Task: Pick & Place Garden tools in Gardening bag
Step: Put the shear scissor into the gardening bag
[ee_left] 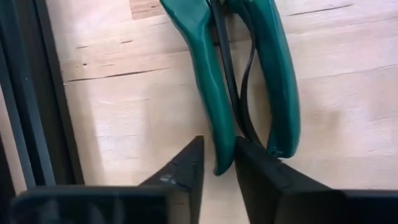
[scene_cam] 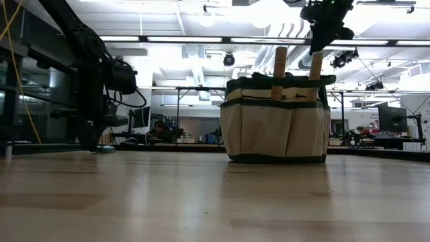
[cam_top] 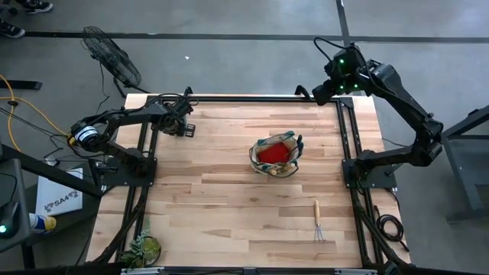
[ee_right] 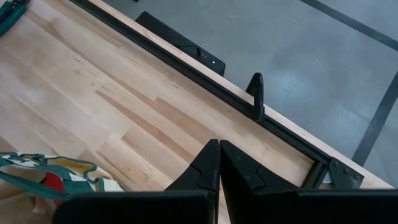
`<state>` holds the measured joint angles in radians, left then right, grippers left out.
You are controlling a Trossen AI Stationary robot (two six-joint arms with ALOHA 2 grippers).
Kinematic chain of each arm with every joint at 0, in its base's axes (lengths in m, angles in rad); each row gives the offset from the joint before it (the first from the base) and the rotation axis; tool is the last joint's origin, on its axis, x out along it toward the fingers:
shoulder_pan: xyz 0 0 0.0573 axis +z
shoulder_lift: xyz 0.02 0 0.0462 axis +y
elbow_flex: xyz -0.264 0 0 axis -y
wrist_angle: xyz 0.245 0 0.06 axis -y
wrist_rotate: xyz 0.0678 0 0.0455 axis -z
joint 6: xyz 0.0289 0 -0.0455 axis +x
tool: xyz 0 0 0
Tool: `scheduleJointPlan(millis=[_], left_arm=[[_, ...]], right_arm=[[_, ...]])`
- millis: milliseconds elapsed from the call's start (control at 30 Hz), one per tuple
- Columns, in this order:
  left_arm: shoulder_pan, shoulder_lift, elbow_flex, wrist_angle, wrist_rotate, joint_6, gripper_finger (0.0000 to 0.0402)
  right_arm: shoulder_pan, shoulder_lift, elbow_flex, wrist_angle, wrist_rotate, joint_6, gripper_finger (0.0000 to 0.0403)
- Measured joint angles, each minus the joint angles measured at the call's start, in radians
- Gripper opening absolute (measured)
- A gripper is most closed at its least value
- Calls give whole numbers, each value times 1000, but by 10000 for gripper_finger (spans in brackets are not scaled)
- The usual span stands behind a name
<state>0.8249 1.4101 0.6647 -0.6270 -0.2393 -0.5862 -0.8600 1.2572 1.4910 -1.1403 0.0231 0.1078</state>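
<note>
Green-handled pruners (ee_left: 249, 74) lie on the table near its far left corner. My left gripper (ee_left: 219, 167) is low over them, by the left frame rail (cam_top: 183, 126), closing on one handle. The tan gardening bag (cam_top: 275, 155) stands upright at the table's middle, with a red cloth piece (cam_top: 271, 155) inside and two wooden handles (scene_cam: 279, 64) sticking up out of it. A wooden-handled hand rake (cam_top: 318, 221) lies flat near the table's near right. My right gripper (ee_right: 219, 163) is shut and empty, raised over the far right corner (cam_top: 321, 92). My left gripper has the free end of one pruner handle (ee_left: 219, 149) between its two fingers. The fingers come along the handle from its free end, slanting down. The other handle (ee_left: 280, 124) lies outside the fingers. The pruners appear to rest on the table.
A leafy plant clump (cam_top: 144, 248) sits at the near left corner. Black frame rails (cam_top: 348, 137) run along the table's left and right sides and its far edge. Bare wood lies between the bag and the near edge.
</note>
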Motion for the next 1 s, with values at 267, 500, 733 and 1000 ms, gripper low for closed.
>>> scheduleJointPlan(millis=[267, 500, 733, 1000], left_arm=[[0, 0, 0, 5, 26, -1, 21], [0, 0, 0, -11, 77, 1, 23], [0, -1, 0, -20, 238, 36, 21], [-3, -34, 15, -27, 453, 112, 19]], right_arm=[[0, 0, 0, -6, 0, 0, 2], [0, 0, 0, -7, -3, 4, 2], [0, 0, 0, -7, -13, 2, 2], [13, 6, 0, 21, -267, -59, 2]])
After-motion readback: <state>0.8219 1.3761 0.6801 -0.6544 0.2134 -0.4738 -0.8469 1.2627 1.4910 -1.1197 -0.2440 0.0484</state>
